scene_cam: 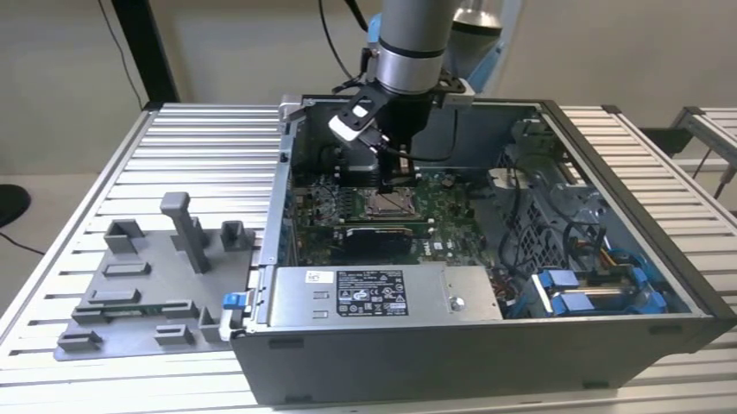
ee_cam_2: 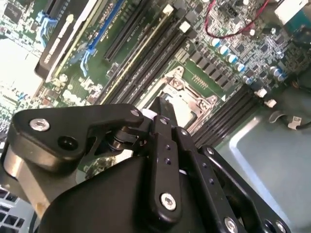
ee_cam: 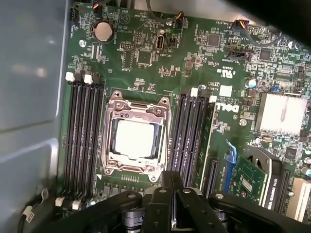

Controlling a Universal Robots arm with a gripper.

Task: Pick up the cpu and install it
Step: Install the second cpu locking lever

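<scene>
A robot gripper (ee_cam: 172, 191) fills the foreground in both wrist views, its black fingers (ee_cam_2: 163, 121) drawn together into a narrow tip with nothing visible between them; it seems to hold nothing. Just beyond that tip, in the first wrist view, lies the cpu (ee_cam: 134, 138), a pale silver-white square resting flat inside the metal-framed socket (ee_cam: 112, 104) of the green motherboard (ee_cam: 146, 58). The chip sits level, its top facing up and out toward the arm, its edges in line with the socket frame; being square, it has no clear long axis. Its seat inside the frame suggests it has already been placed, with the fingers hanging just above and apart from it. Rows of dark memory slots (ee_cam: 85, 131) run along both sides of the socket. In the exterior view, the arm (scene_cam: 409, 43) reaches straight down into the open computer case (scene_cam: 484, 336), which lies on its side on a slatted metal table (scene_cam: 81, 172), so the board faces upward for access. Farther toward the exterior view's left, a grey fixture tray (scene_cam: 127, 302) with plastic blocks stands beside the case.
</scene>
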